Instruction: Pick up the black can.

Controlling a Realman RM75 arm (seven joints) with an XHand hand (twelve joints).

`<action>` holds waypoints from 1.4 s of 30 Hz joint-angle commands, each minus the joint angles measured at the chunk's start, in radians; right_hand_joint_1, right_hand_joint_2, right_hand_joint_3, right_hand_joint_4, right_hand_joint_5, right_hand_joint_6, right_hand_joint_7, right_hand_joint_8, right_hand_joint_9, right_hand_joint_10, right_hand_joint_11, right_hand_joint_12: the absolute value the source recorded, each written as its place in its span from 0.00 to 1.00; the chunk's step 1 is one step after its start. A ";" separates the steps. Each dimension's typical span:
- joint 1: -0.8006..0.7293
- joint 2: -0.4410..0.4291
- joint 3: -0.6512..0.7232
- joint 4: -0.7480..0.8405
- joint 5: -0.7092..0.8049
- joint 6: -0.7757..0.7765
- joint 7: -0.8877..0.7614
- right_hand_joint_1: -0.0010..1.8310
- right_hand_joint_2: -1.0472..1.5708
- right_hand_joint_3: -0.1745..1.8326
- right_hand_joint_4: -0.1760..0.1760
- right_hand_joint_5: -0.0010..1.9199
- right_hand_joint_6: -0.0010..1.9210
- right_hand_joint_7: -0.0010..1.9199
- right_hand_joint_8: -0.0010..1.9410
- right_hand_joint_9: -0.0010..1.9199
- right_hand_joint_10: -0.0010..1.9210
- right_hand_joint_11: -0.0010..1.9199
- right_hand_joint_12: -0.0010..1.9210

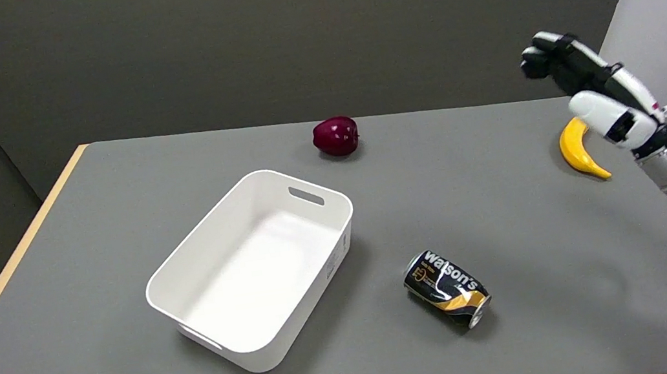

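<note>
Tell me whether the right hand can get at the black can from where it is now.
Probably yes. The right hand is raised at the table's right side, holding nothing, and the black can lies on its side in the open. The white bin and the banana sit off that path.

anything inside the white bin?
Nothing visible: the white bin shows bare floor. Its near wall hides a strip of the floor. The black can lies outside, on the table.

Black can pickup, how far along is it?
Nothing looks done yet: the black can lies on its side on the table, untouched. The right robot hand holds nothing, raised near the banana. Left: reach over, grip the can, lift.
</note>
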 commanded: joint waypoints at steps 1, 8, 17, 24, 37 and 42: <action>-0.021 -0.039 0.034 0.058 -0.323 -0.059 -0.229 0.31 0.63 0.51 0.33 0.06 0.16 0.11 0.16 0.04 0.38 0.00 0.47; -0.017 -0.036 0.063 0.043 -0.367 -0.058 -0.519 0.30 0.61 0.50 0.48 0.02 0.14 0.05 0.13 0.00 0.29 0.00 0.44; -0.013 -0.025 0.063 -0.042 -0.484 0.134 -0.564 0.20 0.58 0.53 0.55 0.00 0.00 0.00 0.03 0.00 0.13 0.00 0.41; -0.015 -0.032 0.053 -0.063 -0.605 0.137 -0.669 0.21 0.57 0.53 0.56 0.00 0.00 0.00 0.04 0.00 0.12 0.00 0.41; -0.020 -0.058 0.051 -0.002 -0.709 0.165 -0.722 0.22 0.57 0.50 0.54 0.00 0.00 0.00 0.00 0.00 0.00 0.00 0.33; -0.041 -0.056 0.048 0.016 -0.704 0.207 -0.723 0.21 0.57 0.50 0.54 0.00 0.00 0.00 0.00 0.00 0.00 0.00 0.32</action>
